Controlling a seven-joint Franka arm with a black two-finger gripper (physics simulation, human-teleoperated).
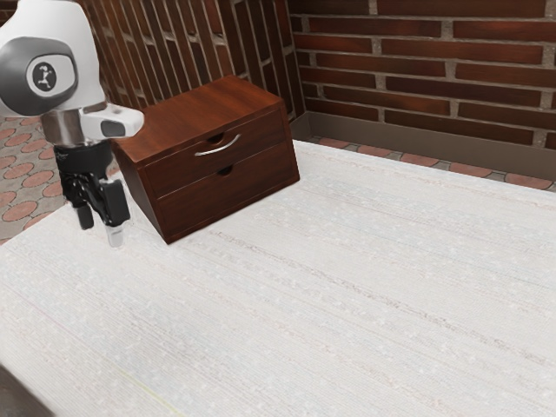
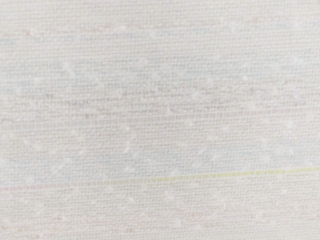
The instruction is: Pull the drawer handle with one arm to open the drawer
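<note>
Exterior view. My gripper (image 1: 101, 231) hangs from the arm (image 1: 48, 65) at the exterior view's left and points straight down at the table (image 1: 365, 287). Its two black fingers (image 1: 84, 215) stand apart with nothing between them, so the tool is open and empty. One finger ends in a pale tip just above the tabletop.

The cabinet (image 1: 204, 109) stands on the table just to the right of the gripper in this view, apart from it. It is a low box of dark reddish wood with a smooth, glossy finish and square edges. Its front carries two drawers, one above the other. The upper drawer (image 1: 256, 137) bears the handle (image 1: 217, 145), a thin curved bar of bright metal, bowed downward under a small dark notch. The lower drawer (image 1: 239, 182) has only a small dark notch at its top edge. Both fronts sit flush with the cabinet body. The gripper is well clear of the handle, lower than it and off toward the cabinet's side wall.

The tabletop is whitish, with fine long grain lines and a speckled texture. Behind it stands a red brick wall (image 1: 434, 61) with a grey base strip, and the same brick (image 1: 165, 43), in upright courses, rises behind the cabinet.

Wrist view. The table (image 2: 160, 100) lies under my hand. Its surface is pale and finely woven in look, crossed by a faint yellowish line (image 2: 225, 174).
</note>
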